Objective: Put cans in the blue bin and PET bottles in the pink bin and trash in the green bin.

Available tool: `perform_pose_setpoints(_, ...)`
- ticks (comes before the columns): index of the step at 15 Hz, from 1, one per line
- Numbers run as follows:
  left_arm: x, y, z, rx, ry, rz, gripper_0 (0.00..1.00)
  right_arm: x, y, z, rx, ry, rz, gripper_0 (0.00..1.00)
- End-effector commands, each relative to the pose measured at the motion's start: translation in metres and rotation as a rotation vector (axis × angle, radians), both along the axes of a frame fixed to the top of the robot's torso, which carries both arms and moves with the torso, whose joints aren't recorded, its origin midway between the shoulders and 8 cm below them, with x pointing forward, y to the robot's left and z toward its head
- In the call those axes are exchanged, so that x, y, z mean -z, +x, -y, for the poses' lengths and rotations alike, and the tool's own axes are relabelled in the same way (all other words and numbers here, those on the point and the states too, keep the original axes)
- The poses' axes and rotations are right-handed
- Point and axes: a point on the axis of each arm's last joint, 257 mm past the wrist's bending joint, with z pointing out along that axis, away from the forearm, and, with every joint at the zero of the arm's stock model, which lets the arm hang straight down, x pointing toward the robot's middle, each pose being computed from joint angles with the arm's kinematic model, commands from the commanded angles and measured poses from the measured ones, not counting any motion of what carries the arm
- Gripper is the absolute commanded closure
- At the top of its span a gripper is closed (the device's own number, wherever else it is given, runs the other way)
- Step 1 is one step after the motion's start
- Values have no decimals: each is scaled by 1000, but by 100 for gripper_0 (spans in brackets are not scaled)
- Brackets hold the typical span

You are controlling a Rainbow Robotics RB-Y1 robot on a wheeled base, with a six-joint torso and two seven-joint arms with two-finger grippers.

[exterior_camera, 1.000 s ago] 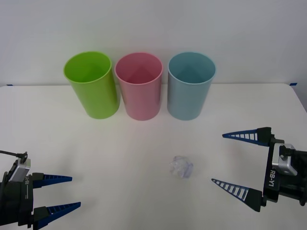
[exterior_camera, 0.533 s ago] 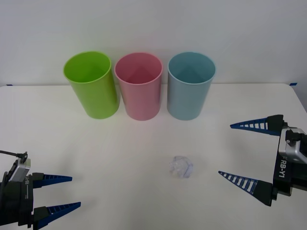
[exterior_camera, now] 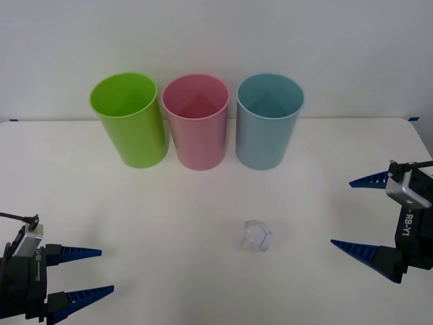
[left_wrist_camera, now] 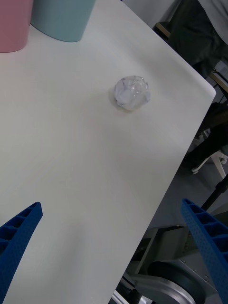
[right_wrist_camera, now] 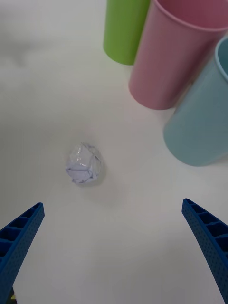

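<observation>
Right gripper point(exterior_camera: 362, 213): at the right edge of the white table point(exterior_camera: 203, 203), fingers spread wide apart with nothing between them, tips pointing toward the table's middle; well clear of the trash.
Left gripper point(exterior_camera: 95, 272): low at the near left corner of the front view, fingers apart and holding nothing, pointing toward the middle of the table.
Trash point(exterior_camera: 256, 235): a small crumpled ball of clear whitish film lying alone on the bare tabletop, nearer the robot than the bins and roughly in front of the blue one; touched by neither gripper. From the right wrist camera it sits ahead of the open fingers, toward one side.
Green bin point(exterior_camera: 130, 120): upright at the back of the table, leftmost of the row.
Pink bin point(exterior_camera: 196, 122): upright in the middle of the row, just beside the green bin.
Blue bin point(exterior_camera: 268, 120): upright, rightmost of the row, near the pink bin.
Bin contents: the parts of their insides that can be seen hold nothing.
</observation>
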Motion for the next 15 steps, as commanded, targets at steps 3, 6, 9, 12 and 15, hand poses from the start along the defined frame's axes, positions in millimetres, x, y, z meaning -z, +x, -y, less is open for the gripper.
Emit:
perform_pose_setpoints(3,0,0,0,0,0,0,0,3,10,5,55,-47,-43,0)
perform_pose_setpoints(6,0,0,0,0,0,0,0,21,11,-6,63,-68,-91,0)
perform_pose_setpoints(9,0,0,0,0,0,0,0,36,6,-23,59,-43,-166,0)
perform_pose_setpoints(12,0,0,0,0,0,0,0,56,19,-25,80,-67,-188,0)
perform_pose_setpoints(15,0,0,0,0,0,0,0,70,28,-32,83,-78,-212,0)
